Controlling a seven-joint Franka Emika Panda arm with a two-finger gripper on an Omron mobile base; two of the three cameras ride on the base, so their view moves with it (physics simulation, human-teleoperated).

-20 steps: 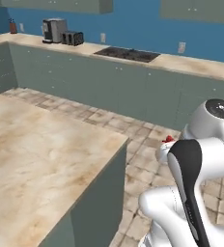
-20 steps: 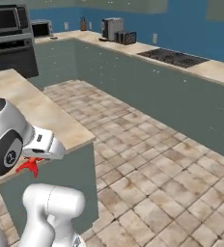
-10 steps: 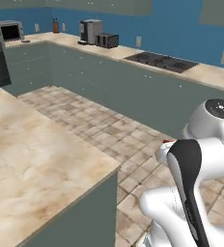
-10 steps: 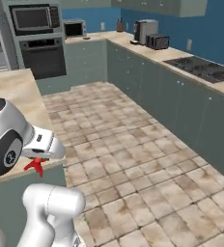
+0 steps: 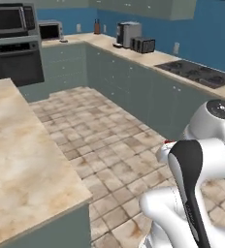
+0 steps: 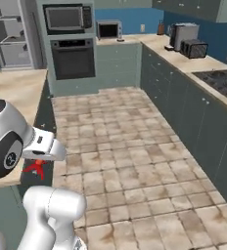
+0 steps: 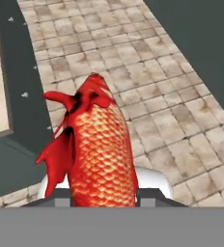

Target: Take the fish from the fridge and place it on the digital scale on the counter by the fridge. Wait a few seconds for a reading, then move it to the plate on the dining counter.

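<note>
You've got the fish clamped: jaws closed tight on its tail end, body standing up out of the grip toward the hand camera's far field, scales and a side fin clearly visible. From the right base view it shows as a small red shape tucked under the wrist, hanging over the edge of the dining counter, not touching it. In the left base view just a red sliver peeks past the arm's shoulder, with the dining table slab near left. Beyond that is open tiled floor, then the counter run along the right wall with the toaster and cooktop; farthest back, the wall oven, microwave and what looks like fridge shelving at top left. My read: you're mid-carry, base in transit. I can't tell from here whether the weighing is done; what looks like the scale is on the far counter, no plate in sight. Next move needs the base to bring the target into view before the arm extends. Keep the grip shut, hold the fish clear of the slab's edge while driving, then lower it flat and release only once it's over the target.
</note>
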